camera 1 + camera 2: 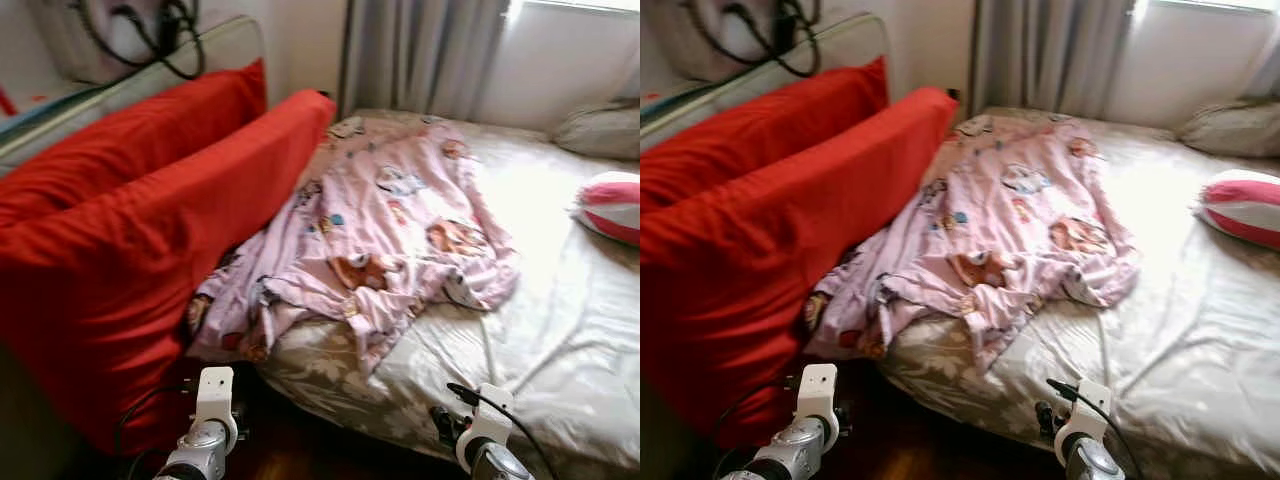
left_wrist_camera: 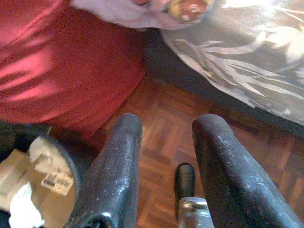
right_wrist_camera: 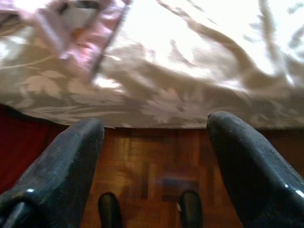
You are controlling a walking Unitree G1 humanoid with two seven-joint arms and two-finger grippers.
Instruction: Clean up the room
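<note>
Both grippers (left, right) hang open, empty, before pink blanket.

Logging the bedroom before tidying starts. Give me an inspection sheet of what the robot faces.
Surface: bed with pale leaf-print sheet, wrinkled.
Job's things: pink cartoon-print blanket crumpled on the bed, one end drooping over the edge; two red cushions leaning beside the bed.
Clutter: red-and-white striped pillow; bin with paper scraps on the parquet floor.
Grippers: left gripper open, empty; right gripper open, empty; both high over the floor.
Cables: black cords hanging at the wall.
Surroundings: grey curtain.
</note>
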